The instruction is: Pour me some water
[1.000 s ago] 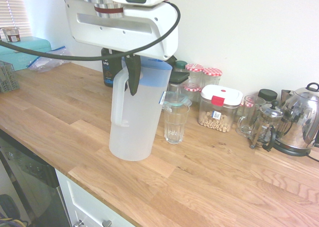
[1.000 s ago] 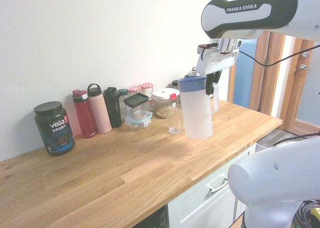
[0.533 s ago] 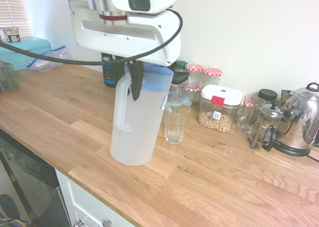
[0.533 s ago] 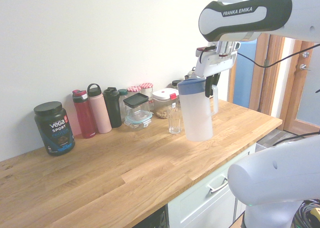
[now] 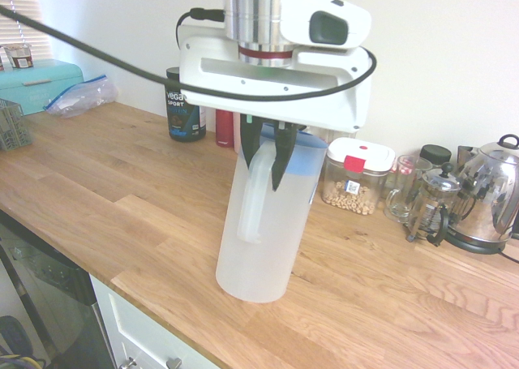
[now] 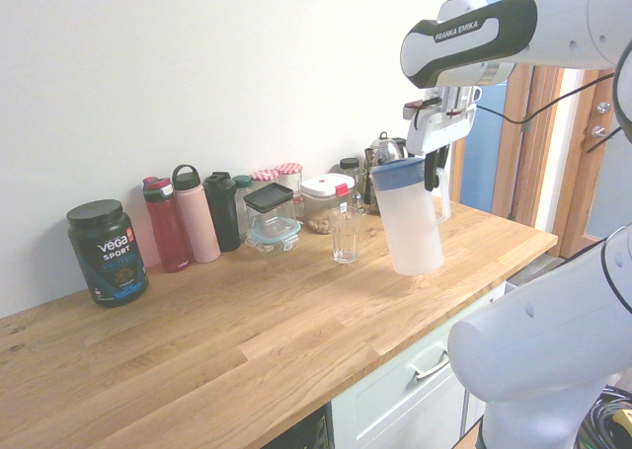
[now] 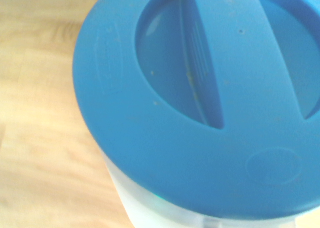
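- One jug (image 5: 268,223), frosted with a blue lid (image 7: 235,188), is the vessel to pour from; its handle (image 5: 257,195) is clenched in the claw (image 5: 268,162), a finger on either side.
- Water would be inside the jug, though no level can be made out through the cloudy plastic.
- The drinking glass (image 6: 345,236), upright and apparently empty, stands on the tabletop (image 6: 217,340) near the jug, on the side opposite the handle; the jug hides it in the first exterior view.
- The step in hand looks like carrying and lining up. The jug leans slightly, lid toward the glass side, and I cannot tell whether its base is touching the wood.
- Next, I judge, the jug needs enough height for its lip to clear the glass, then a slow, steeper tilt over the rim. Whether the lid is set to pour is unclear, so that wants checking.
- As for edges, the front edge lies on the jug's side away from the wall (image 6: 197,54); a wide swing that way would carry the base over it.
- Wallward of the jug, the cereal container (image 5: 357,178) and French press (image 5: 435,199) limit room; bare wood beside the jug offers more.
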Tool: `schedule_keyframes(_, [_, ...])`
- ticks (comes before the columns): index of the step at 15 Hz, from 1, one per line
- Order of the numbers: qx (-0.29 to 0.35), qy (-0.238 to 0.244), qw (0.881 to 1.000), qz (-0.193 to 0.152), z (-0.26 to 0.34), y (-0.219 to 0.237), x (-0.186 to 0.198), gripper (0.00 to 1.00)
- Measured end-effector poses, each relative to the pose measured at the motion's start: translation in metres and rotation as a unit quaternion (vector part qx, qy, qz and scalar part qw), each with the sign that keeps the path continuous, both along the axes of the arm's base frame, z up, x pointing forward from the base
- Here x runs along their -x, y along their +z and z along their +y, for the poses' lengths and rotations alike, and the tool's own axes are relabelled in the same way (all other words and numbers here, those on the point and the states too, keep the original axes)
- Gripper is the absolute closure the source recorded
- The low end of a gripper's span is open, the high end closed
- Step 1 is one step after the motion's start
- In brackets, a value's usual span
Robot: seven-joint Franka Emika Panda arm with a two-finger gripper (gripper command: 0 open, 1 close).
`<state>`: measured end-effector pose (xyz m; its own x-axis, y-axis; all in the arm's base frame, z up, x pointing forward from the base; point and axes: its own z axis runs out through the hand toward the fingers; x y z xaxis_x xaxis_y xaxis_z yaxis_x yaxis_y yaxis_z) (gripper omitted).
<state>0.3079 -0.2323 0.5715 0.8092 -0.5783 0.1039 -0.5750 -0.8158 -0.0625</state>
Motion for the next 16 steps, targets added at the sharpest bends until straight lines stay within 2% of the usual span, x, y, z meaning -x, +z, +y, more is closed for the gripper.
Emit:
schedule_keyframes(2, [0.011, 0.043, 0.999, 0.019, -0.017, 0.002, -0.003, 1.0])
schedule_keyframes(6, [0.053, 0.124, 0.99, 0.049, -0.023, -0.017, -0.035, 1.0])
schedule_keyframes(12, [0.122, 0.186, 0.973, 0.066, -0.008, -0.024, -0.076, 1.0])
schedule_keyframes(16, [0.17, 0.231, 0.954, 0.094, 0.003, -0.031, -0.101, 1.0])
